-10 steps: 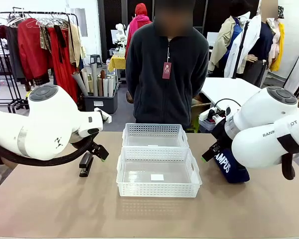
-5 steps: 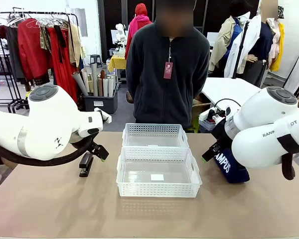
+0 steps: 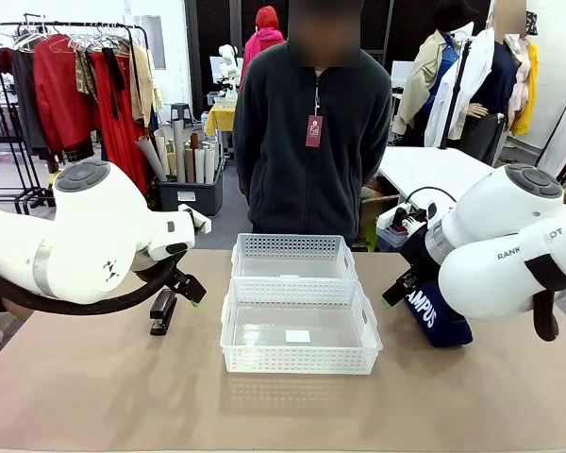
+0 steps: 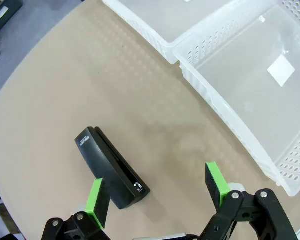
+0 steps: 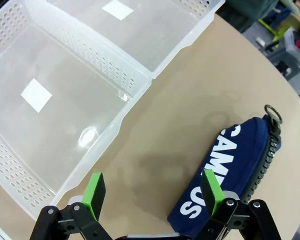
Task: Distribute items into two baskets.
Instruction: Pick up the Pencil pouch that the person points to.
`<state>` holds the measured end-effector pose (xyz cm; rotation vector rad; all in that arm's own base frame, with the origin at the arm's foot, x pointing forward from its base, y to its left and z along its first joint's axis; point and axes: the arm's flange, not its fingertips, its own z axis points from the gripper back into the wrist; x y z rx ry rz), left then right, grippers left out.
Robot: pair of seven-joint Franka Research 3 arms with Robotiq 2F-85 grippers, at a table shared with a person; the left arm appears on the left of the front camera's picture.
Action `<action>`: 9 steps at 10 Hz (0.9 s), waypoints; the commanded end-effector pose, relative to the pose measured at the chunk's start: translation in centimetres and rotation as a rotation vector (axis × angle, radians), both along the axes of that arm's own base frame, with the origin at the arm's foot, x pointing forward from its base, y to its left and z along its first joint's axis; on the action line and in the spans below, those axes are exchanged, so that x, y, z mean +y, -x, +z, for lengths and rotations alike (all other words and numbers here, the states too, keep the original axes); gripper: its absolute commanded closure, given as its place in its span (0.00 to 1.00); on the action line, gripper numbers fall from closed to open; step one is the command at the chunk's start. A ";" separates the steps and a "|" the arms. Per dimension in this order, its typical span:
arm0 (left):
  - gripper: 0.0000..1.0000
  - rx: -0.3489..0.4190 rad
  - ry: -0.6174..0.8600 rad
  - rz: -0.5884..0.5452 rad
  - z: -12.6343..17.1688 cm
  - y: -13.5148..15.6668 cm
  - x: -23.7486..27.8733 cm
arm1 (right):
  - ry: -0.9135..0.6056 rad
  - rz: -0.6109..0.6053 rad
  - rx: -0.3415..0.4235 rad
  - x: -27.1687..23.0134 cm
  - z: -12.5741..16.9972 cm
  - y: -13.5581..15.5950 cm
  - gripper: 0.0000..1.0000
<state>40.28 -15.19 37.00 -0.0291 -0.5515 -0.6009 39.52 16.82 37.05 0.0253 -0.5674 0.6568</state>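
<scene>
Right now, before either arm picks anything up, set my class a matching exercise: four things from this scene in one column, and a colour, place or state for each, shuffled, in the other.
Column one
1. stapler
2. pouch
3. near basket
4. left tool

Column two
A. navy blue, lying on the table at the robot's right
B. open, hanging above the table
C. white, lattice sides, in the middle of the table
D. black, lying on the table at the robot's left

Pairs: 1-D, 2-A, 3-C, 4-B
</scene>
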 end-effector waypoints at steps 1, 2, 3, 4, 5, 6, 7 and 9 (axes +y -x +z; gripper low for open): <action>0.00 0.000 0.000 0.000 0.0 0.0 0.0 | 0.000 0.000 0.000 0.0 0.0 0.0 0.00; 0.00 0.000 0.000 0.000 0.0 0.0 0.0 | 0.000 0.000 0.000 0.0 0.0 0.0 0.00; 0.00 0.000 0.000 0.000 0.0 0.0 0.0 | 0.000 0.000 0.000 0.0 0.0 0.0 0.00; 0.00 0.000 0.000 0.000 0.0 0.0 0.0 | 0.000 0.000 0.000 0.0 0.0 0.0 0.00; 0.00 0.000 0.000 0.000 0.0 0.0 0.0 | 0.000 0.000 0.000 0.0 0.0 0.0 0.00; 0.00 0.000 0.000 0.000 0.0 0.0 0.0 | 0.045 0.013 -0.038 0.9 0.1 0.5 0.00; 0.00 0.040 0.000 -0.004 0.5 0.0 0.1 | 0.038 -0.009 -0.054 1.2 0.2 1.1 0.00; 0.00 0.086 -0.027 0.044 1.4 -0.2 0.1 | 0.079 -0.038 -0.117 2.2 0.5 2.3 0.00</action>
